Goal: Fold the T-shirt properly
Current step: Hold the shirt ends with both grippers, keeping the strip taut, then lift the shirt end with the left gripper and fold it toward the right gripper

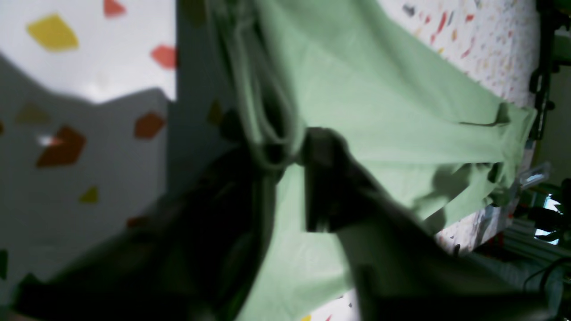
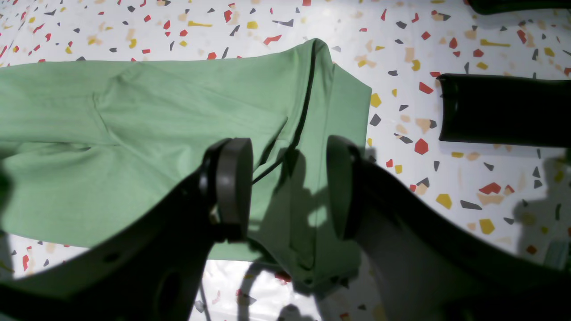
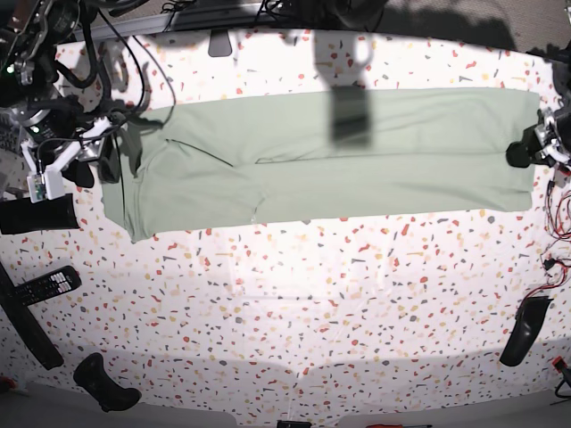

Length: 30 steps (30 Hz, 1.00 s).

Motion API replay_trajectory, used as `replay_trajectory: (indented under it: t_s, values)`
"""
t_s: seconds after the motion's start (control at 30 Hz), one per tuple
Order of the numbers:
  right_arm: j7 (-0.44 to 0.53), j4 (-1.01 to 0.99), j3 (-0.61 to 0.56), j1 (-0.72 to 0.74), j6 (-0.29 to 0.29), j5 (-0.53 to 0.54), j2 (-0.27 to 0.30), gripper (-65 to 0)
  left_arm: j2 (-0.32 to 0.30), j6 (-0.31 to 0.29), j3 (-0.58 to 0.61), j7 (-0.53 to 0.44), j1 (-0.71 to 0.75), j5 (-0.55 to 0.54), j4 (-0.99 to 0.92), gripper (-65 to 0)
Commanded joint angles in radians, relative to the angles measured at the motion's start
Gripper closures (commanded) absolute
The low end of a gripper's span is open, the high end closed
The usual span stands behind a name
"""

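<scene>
The pale green T-shirt [image 3: 339, 156] lies as a long folded strip across the far part of the speckled table [image 3: 285, 303]. At its right end in the base view, my left gripper [image 3: 528, 150] is at the cloth's edge. The left wrist view shows its dark fingers [image 1: 330, 178] closing, with a bunched fold of the T-shirt [image 1: 379, 89] between them. At the strip's other end, my right gripper [image 2: 287, 187] hangs open high above the T-shirt [image 2: 156, 125]. Its round pads [image 2: 232, 187] stand apart over the end of the strip and hold nothing.
A black block [image 2: 499, 109] lies on the table beside the shirt's end near the right gripper. A remote [image 3: 45, 285] and other black pieces [image 3: 105, 382] sit near the left front. Another black item [image 3: 522, 330] lies at the right edge. Cables crowd the back left corner.
</scene>
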Motion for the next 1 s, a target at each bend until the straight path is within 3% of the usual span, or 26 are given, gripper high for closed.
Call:
replay_trajectory:
  t_s: [0.0,0.2,0.3,0.8,0.97]
  values:
    - [0.023,0.019,0.006,0.008,0.009,0.011,0.014,-26.0,-0.027,-0.008,-0.006,-0.028,-0.014,-0.026,0.011,-5.0]
    - [0.019,0.019,0.006,0.008,0.009,0.011,0.014,-26.0,-0.027,-0.008,-0.006,-0.047,-0.019,-0.015,0.011,-4.6]
    - [0.019,0.019,0.006,0.008,0.009,0.011,0.014,-26.0,-0.027,-0.008,-0.006,-0.016,-0.042,0.063,0.011,0.0]
    - [0.02,0.019,0.006,0.008,0.009,0.011,0.014,-26.0,-0.027,-0.008,-0.006,0.005,-0.08,0.063,0.031,0.0]
    - [0.019,0.025,0.006,0.033,0.009,0.082,0.014,-26.0,-0.005,-0.008,-0.006,0.012,-0.08,0.061,0.116,0.0]
